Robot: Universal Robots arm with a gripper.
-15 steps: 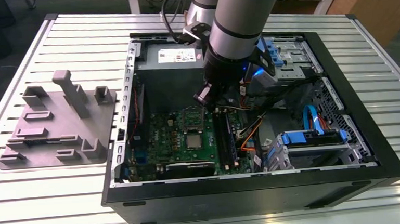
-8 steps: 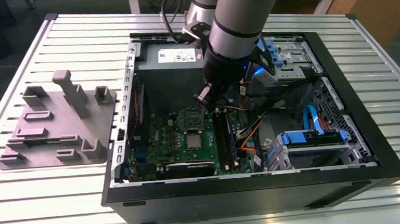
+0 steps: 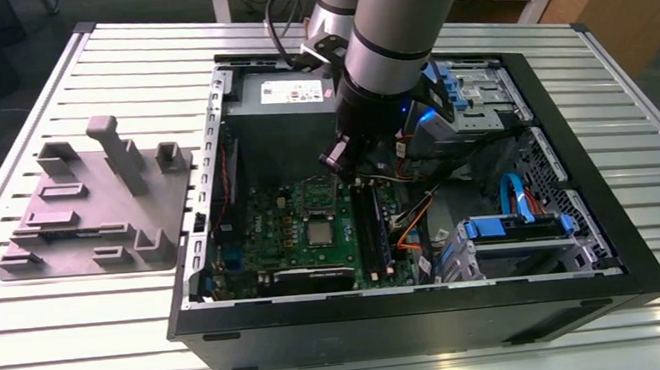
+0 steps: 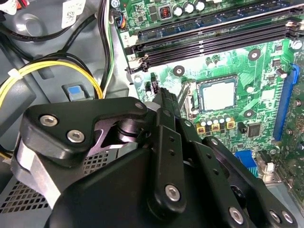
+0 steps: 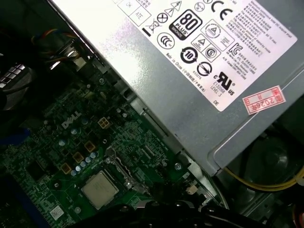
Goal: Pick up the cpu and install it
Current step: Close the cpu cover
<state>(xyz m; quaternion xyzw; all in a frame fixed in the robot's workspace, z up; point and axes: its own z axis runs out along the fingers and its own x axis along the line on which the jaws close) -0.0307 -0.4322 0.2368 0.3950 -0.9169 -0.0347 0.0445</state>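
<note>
Exterior view: arm reaches into the open PC case [image 3: 610,258], gripper [image 3: 340,160] above the motherboard [image 3: 287,231]. The cpu [image 3: 322,232] sits flat in its socket, apart from the tool.

Second wrist view: gripper body [image 4: 161,156] up close; fingers look pressed together with nothing between, tips short of the cpu [image 4: 217,94].

First wrist view: cpu [image 5: 99,189] seated square on the board beside the power supply [image 5: 190,71].

Judged step: cpu already placed; gripper hangs clear.
</note>
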